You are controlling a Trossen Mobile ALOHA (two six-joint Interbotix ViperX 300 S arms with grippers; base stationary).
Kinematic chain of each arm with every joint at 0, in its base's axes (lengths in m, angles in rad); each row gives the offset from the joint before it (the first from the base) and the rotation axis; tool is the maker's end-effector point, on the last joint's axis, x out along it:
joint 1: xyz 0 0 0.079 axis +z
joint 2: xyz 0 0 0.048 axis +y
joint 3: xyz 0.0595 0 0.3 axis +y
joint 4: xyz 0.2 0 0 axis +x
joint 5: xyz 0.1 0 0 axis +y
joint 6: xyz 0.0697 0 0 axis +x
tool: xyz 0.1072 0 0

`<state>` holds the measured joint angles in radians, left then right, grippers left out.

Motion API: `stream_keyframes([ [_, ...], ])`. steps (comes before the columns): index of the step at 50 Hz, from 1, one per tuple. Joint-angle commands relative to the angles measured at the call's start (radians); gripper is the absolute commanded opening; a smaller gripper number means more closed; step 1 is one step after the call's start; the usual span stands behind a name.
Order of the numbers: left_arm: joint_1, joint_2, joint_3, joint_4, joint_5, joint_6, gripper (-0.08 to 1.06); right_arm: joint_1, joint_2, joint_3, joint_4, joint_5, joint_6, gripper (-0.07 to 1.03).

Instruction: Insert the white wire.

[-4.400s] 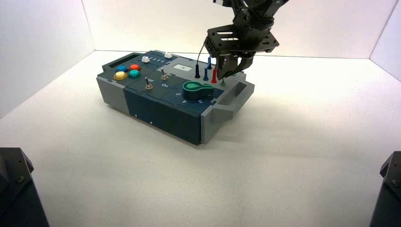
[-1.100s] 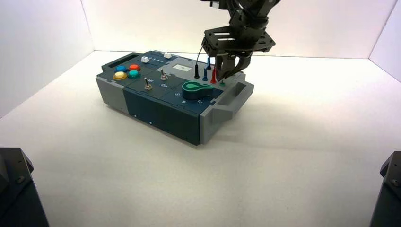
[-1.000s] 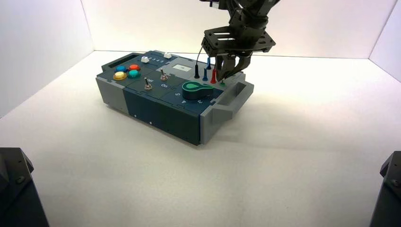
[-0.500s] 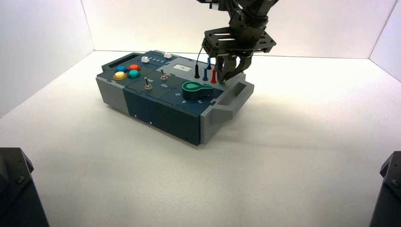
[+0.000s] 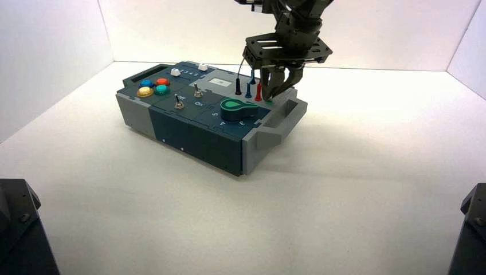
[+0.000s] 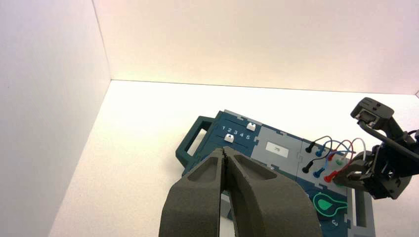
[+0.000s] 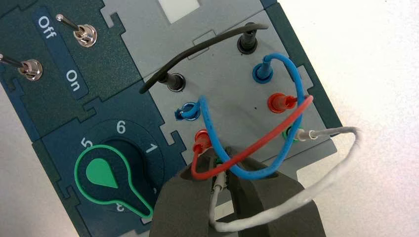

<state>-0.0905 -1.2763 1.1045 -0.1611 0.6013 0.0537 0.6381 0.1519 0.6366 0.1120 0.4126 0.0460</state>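
White wire (image 7: 316, 190) loops off the box edge next to the grey jack panel (image 7: 232, 106). One pale plug (image 7: 307, 133) sits in the far green-ringed socket on that panel. The other plug is pinched between the right gripper (image 7: 225, 190) fingers (image 7: 180, 207), right over the near green socket beside the red plug (image 7: 200, 140). The pin tip and the socket itself are hidden under the fingers and the crossing wires, so can't tell whether the pin is seated.

Red wire (image 7: 257, 145) and blue wire (image 7: 291, 113) arch across the panel and overlap the white plug; black wire (image 7: 197, 54) spans the two black jacks at the panel's far side. In the high view the white wire is hidden behind the right gripper (image 5: 274, 90), which hangs steeply over the panel; only black, blue and red plugs show there.

Green knob (image 7: 106, 177) is just beside the panel, pointer end partly cut off by the gripper, numerals 5, 6, 1 legible around it. Two toggle switches (image 7: 81, 32) stand past the knob, labels Off and On between them.

Left gripper (image 6: 226, 165) is parked well back from the panel, fingers pressed together, holding nothing. From there the box (image 6: 276, 148) is partly blocked by its fingers; white slider tabs (image 6: 251, 126) by numerals 1–5 are visible.
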Motion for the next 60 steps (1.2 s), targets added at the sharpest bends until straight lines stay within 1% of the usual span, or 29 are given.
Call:
stream_keyframes([
  [1, 0.008, 0.006, -0.011, 0.002, -0.012, 0.002, -0.03, 0.012, 0.02, -0.006, 0.005, 0.003, 0.002, -0.03],
  [19, 0.009, 0.002, -0.011, 0.0, -0.012, 0.0, -0.03, 0.012, 0.043, 0.0, 0.005, 0.009, 0.002, -0.03],
  [32, 0.008, -0.005, -0.009, 0.002, -0.012, 0.0, -0.03, 0.014, 0.06, -0.015, 0.005, 0.028, 0.002, -0.01],
  [37, 0.008, -0.008, -0.009, 0.002, -0.012, 0.0, -0.03, 0.014, 0.064, -0.02, 0.005, 0.035, 0.002, 0.06],
  [44, 0.008, -0.011, -0.009, 0.002, -0.012, 0.0, -0.03, 0.014, 0.072, -0.023, 0.005, 0.04, 0.002, 0.09],
  [47, 0.008, -0.011, -0.008, 0.0, -0.012, 0.0, -0.03, 0.014, 0.075, -0.025, 0.005, 0.041, 0.003, 0.17],
  [49, 0.008, -0.012, -0.008, 0.002, -0.012, 0.0, -0.03, 0.014, 0.077, -0.025, 0.005, 0.043, 0.003, 0.2],
  [53, 0.008, -0.014, -0.008, 0.002, -0.012, 0.0, -0.03, 0.012, 0.08, -0.026, 0.005, 0.049, 0.005, 0.23],
  [58, 0.008, -0.014, -0.008, 0.002, -0.012, 0.0, -0.03, 0.012, 0.081, -0.028, 0.005, 0.048, 0.006, 0.32],
  [60, 0.008, -0.014, -0.008, 0.002, -0.012, 0.0, -0.03, 0.012, 0.081, -0.028, 0.005, 0.049, 0.006, 0.33],
])
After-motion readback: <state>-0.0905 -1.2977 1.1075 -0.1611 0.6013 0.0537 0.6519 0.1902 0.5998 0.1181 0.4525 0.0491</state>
